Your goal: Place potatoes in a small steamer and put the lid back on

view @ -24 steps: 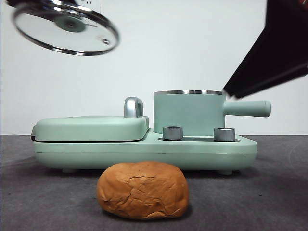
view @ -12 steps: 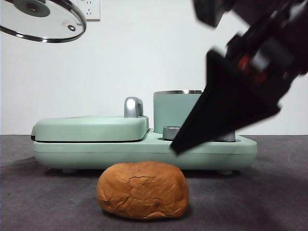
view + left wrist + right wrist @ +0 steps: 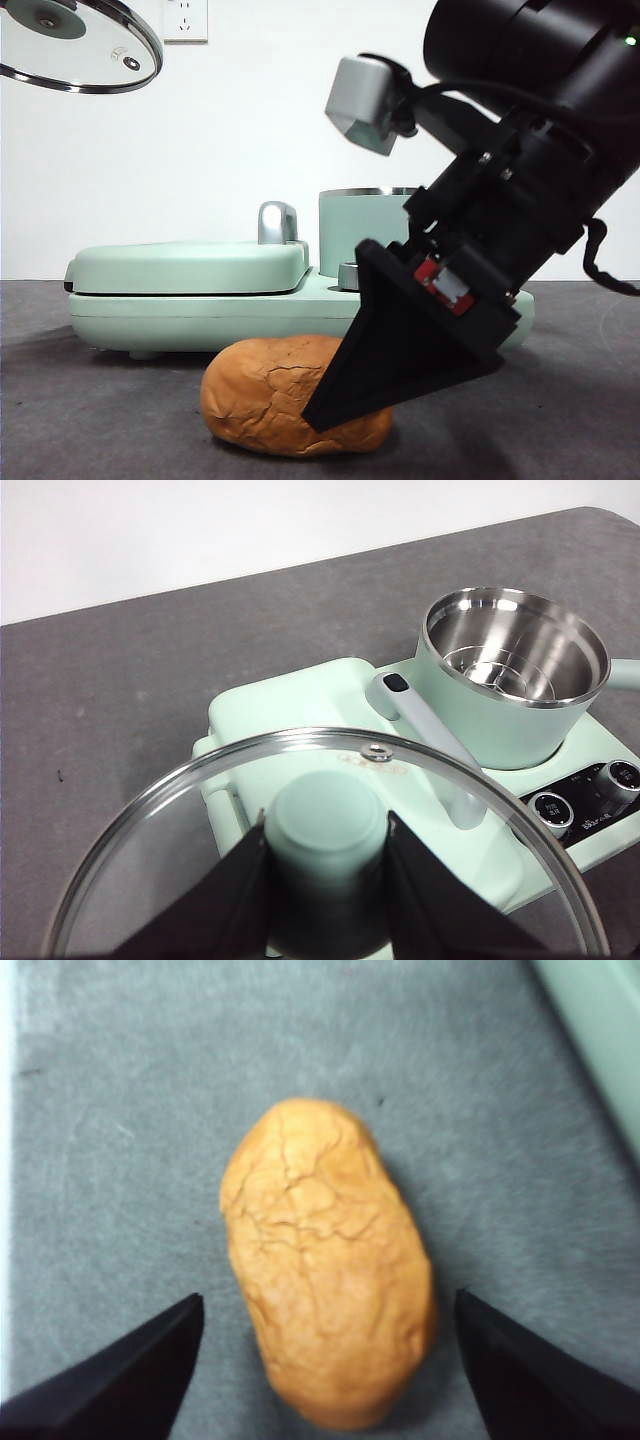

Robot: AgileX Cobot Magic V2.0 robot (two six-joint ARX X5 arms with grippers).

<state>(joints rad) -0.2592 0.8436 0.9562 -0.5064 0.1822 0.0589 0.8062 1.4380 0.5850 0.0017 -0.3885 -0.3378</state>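
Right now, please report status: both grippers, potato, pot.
Left gripper shut on glass lid's green knob, held high. Right gripper open, straddling cracked orange-brown potato on grey table. Mint-green steamer pot uncovered, empty. Nothing blocking.

1 potato (image 3: 262, 392); 1 steamer (image 3: 512, 678); 1 lid (image 3: 320, 850); 2 knobs (image 3: 584, 795)

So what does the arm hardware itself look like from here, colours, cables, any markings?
The right hand has matte black wedge-shaped jaws on a bulky black wrist, with a small red-and-white part at the jaw base, a grey boxy camera on top and a black cable looping off the side. The left hand shows only two black tapered jaws.
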